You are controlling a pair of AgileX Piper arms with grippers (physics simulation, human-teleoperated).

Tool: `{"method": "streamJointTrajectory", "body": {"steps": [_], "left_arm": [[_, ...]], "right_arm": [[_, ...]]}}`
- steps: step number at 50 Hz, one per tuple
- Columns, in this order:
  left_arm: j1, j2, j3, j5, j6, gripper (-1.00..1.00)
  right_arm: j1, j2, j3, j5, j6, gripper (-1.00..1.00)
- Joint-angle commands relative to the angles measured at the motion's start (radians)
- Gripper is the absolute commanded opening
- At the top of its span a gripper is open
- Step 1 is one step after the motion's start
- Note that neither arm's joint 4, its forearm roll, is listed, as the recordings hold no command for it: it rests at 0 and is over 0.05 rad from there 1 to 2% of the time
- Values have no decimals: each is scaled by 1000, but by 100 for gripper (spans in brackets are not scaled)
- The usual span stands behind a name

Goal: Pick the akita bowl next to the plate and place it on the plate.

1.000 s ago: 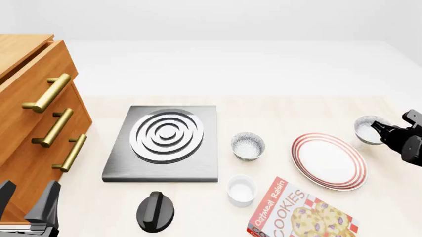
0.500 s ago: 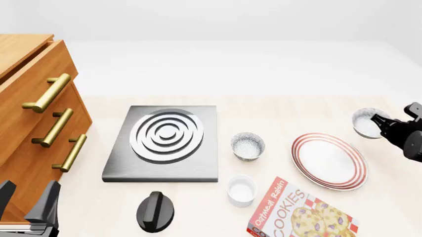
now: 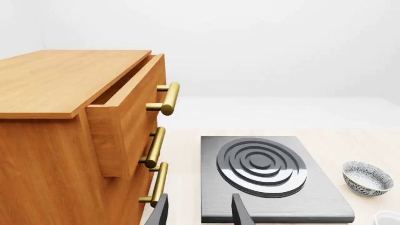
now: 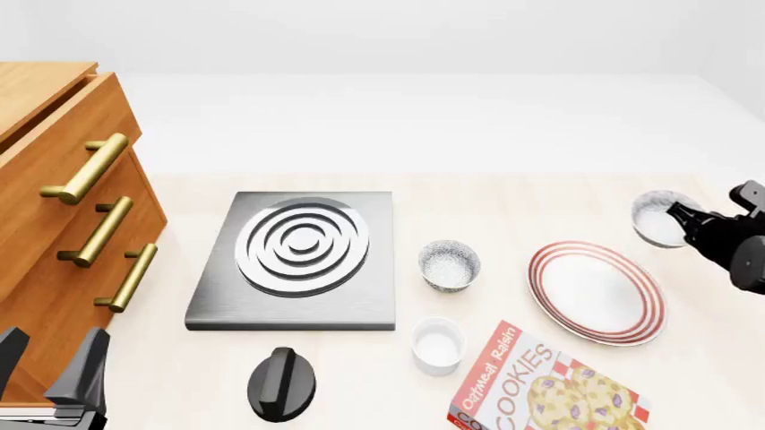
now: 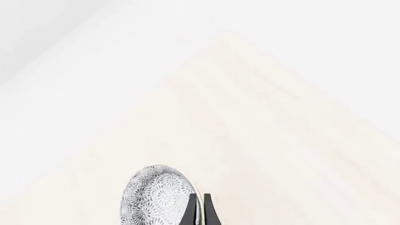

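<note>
The akita bowl (image 4: 654,217), speckled grey outside and pale inside, hangs tilted above the table just beyond the plate's far right edge. My right gripper (image 4: 682,221) is shut on its rim. In the right wrist view the bowl (image 5: 156,198) shows its patterned outside, with the fingers (image 5: 191,209) pinching the rim. The plate (image 4: 596,292), white with red rings, lies flat and bare below and to the left of the bowl. At the near left corner my left gripper (image 4: 54,369) stands open and holds nothing; its fingers (image 3: 241,212) point toward the stove.
A second speckled bowl (image 4: 450,265) sits between the grey stove (image 4: 299,257) and the plate. A small white cup (image 4: 438,345), a cookies box (image 4: 544,387) and a black knob (image 4: 282,383) lie along the front. A wooden drawer cabinet (image 4: 66,215) fills the left side.
My right gripper has lifted the akita bowl off the table and carried it slightly left, toward the plate. The left arm has not moved.
</note>
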State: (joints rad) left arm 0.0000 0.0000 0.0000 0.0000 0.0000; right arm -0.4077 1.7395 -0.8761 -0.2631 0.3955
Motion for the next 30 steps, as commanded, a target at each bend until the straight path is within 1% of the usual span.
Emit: {"method": "streamJointTrajectory", "body": {"steps": [1,30], "left_arm": [[0,0,0,0,0,100],[0,0,0,0,0,100]], "right_arm": [[16,-41,22,5,15,-100],[90,-119,135,-28,22,-100]]}}
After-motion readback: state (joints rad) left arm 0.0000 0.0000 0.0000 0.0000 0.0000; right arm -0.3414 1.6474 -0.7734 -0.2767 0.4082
